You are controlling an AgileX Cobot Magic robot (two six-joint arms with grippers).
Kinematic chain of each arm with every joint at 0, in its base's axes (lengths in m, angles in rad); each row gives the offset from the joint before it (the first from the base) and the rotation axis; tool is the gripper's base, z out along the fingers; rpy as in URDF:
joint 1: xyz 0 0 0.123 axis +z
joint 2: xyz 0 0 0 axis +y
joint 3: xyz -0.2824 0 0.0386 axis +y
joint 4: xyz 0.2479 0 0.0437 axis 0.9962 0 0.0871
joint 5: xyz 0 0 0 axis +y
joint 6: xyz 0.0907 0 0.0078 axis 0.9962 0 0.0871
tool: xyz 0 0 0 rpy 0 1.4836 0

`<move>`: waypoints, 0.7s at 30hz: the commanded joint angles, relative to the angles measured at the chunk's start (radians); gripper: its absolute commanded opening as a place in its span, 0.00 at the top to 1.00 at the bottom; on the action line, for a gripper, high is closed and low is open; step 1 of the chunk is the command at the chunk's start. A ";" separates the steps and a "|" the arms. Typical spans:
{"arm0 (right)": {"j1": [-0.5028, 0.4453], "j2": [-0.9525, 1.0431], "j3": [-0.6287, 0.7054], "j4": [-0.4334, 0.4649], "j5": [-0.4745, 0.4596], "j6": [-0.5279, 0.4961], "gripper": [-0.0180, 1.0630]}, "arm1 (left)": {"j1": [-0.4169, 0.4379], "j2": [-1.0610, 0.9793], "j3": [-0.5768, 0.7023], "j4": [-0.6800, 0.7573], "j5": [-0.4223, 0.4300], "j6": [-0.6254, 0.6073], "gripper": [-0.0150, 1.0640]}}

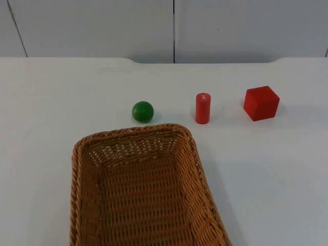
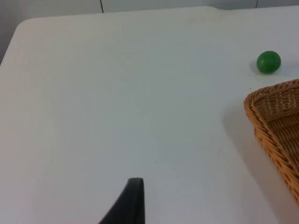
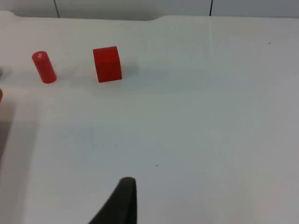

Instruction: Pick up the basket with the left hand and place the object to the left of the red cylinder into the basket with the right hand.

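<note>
While both grippers are empty, the white table (image 1: 46,102) meets a grey wall (image 1: 92,25) beyond them.

Colours on the white desk (image 1: 46,102)

A tan-brown woven wicker basket (image 1: 143,195) with ribbed weave; a glossy green ball (image 1: 143,111); a red upright cylinder (image 1: 203,108); a red cube (image 1: 261,103); a grey partition wall (image 1: 102,25).

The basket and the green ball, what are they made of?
The basket looks woven from wicker or rattan: tan-brown strands cross over and under, with a braided rim. The green ball has smooth, even paint with a soft shine, so it may be painted wood or plastic; the look alone does not settle which.
</note>
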 commanded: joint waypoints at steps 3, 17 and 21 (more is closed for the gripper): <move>-0.005 -0.003 0.006 0.004 -0.005 -0.014 0.01 | -0.006 -0.003 0.005 0.016 -0.012 -0.016 0.01; -0.005 -0.003 0.002 -0.010 -0.012 -0.014 0.01 | -0.006 -0.002 0.003 0.016 -0.015 -0.020 0.01; -0.005 0.079 -0.025 -0.016 -0.082 -0.014 0.01 | -0.006 0.104 -0.018 0.009 -0.056 -0.027 0.01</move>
